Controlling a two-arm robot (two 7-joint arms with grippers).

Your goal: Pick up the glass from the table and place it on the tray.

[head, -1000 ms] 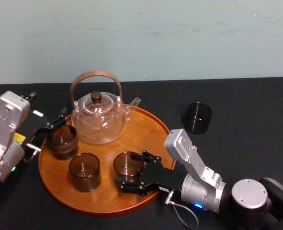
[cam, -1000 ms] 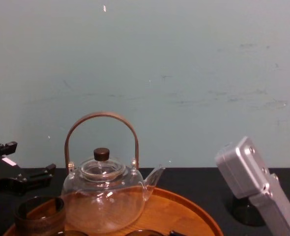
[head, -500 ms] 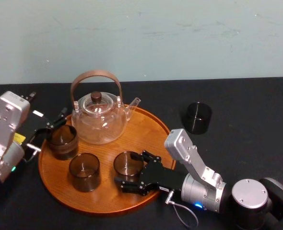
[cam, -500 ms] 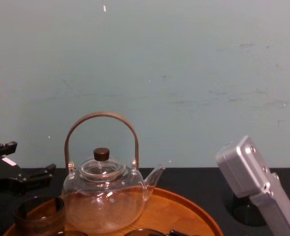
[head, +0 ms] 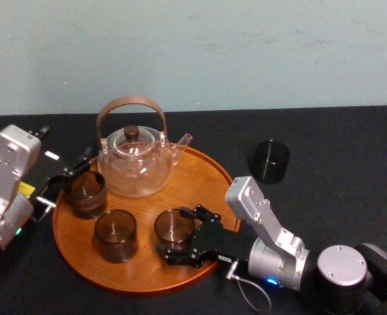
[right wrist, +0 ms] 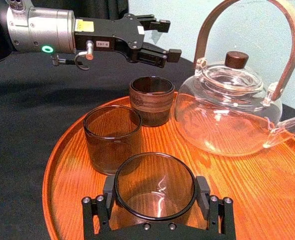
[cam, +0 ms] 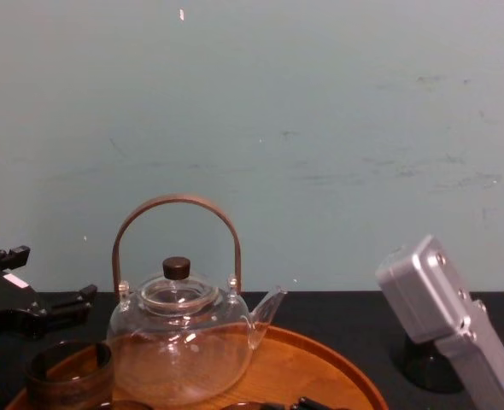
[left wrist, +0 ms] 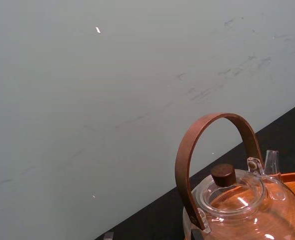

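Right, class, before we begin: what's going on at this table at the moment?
The right gripper is open around a brown glass that stands at the front of the tray. Also on the tray are a glass teapot, a ribbed glass and a smooth glass. The left gripper hovers open just above and behind the ribbed glass, at the tray's left edge. One dark glass stands on the black table, to the right of the tray.

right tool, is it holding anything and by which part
The right tool holds nothing; it is open around the glass, one finger on each side; the glass stands on the tray. The left tool is open, holding nothing.
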